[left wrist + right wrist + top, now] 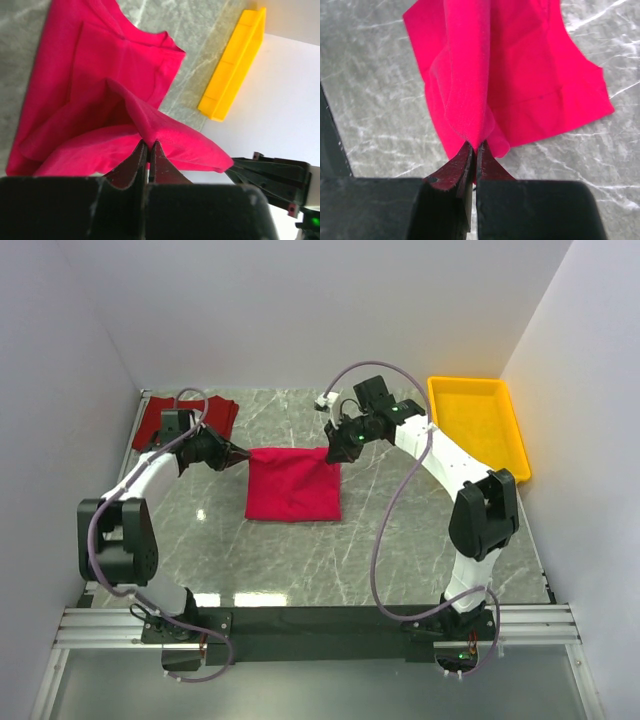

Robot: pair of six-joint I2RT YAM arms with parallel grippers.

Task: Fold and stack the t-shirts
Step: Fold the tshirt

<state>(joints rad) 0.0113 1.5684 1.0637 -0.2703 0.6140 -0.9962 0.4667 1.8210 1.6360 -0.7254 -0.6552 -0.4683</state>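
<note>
Grey marbled stone forms the worktop (300,560), which is closed in on three sides by plain white walls (300,300). Along its near edge a metal rail (320,625) is seen, and both arm bases are bolted to it.

At the far right of the worktop, against the right wall, a yellow plastic tray (478,425) is set lengthwise. It is kept well apart from both garments. From the left wrist view its long side wall (235,65) is seen beyond the cloth.

Near the middle of the worktop the crimson-pink t-shirt (293,490) is spread as a rough rectangle. Its far edge is lifted while the near part lies flat on the stone. The far left corner is pinched in the left claw (243,454), whose jaws are pressed together on a peak of cloth (148,150). The far right corner is gripped the same way by the right claw (330,452), and a ridge of fabric is drawn up between its closed jaws (474,150).

In the far left corner of the worktop the brick-red t-shirt (160,420) is laid, partly hidden behind the left arm.
</note>
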